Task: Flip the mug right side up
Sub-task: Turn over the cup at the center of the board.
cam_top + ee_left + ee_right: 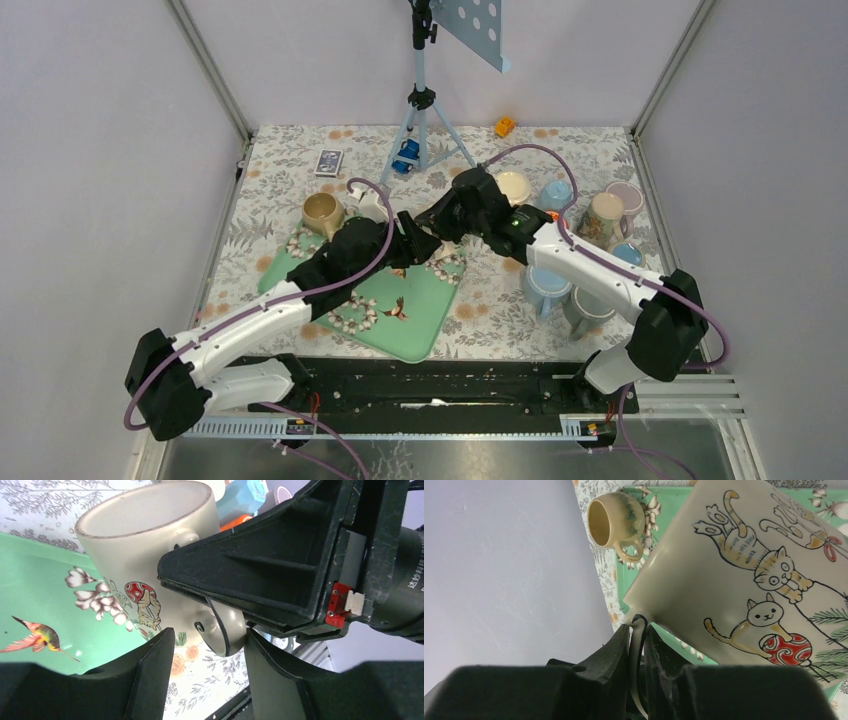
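The mug [140, 545] is cream with painted cats [734, 580] and hangs tilted above the green tray [400, 320], its flat end showing toward the left wrist camera. My right gripper [638, 630] is shut on the mug's thin curled handle [636, 645], reaching in from the right [445, 225]. My left gripper [210, 640] is open, its jaws on either side of the handle's lower curl [225, 630], with a gap on the left side. In the top view the two grippers meet over the tray's far edge, the left gripper [410, 245] just left of the right one, and hide the mug.
A tan mug [323, 212] stands at the tray's far left corner. Several mugs [590, 250] crowd the right side of the table. A blue tripod [425, 100] stands at the back, with a card box [328, 161] and a small orange toy [505, 126] nearby.
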Motion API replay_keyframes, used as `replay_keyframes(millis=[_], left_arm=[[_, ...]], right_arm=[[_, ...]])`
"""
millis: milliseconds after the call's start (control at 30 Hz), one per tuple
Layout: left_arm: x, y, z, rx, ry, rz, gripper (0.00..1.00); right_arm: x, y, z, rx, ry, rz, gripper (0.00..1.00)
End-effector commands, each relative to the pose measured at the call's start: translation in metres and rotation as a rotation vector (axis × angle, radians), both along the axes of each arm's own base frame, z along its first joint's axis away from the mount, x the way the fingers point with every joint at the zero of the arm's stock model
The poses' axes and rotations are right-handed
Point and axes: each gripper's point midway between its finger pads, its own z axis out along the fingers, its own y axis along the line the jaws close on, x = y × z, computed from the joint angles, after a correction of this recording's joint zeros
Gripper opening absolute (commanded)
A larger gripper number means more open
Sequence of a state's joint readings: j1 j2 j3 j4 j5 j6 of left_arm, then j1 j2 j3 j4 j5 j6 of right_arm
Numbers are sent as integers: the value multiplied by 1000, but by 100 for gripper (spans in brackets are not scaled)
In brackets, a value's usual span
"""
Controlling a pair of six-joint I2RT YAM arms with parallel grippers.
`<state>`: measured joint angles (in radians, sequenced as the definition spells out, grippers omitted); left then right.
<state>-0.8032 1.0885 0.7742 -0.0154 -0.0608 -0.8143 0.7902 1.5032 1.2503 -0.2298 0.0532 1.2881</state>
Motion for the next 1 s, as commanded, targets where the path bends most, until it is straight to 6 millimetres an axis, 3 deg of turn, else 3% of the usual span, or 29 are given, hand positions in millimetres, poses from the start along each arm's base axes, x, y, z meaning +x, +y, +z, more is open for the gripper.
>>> replay_keyframes(millis=[0, 367, 733, 967], left_arm=[[21, 6, 25, 36, -109, 87, 56], [29, 13, 7, 121, -98, 175, 41], [44, 29, -10, 249, -129, 266, 41], [50, 37, -9, 291, -156, 312, 39]], right_arm=[[9, 19, 73, 148, -123, -26, 0], [11, 32, 70, 178, -90, -20, 0], [9, 48, 78, 250, -35, 1, 0], [8, 53, 90, 284, -22, 5, 0]])
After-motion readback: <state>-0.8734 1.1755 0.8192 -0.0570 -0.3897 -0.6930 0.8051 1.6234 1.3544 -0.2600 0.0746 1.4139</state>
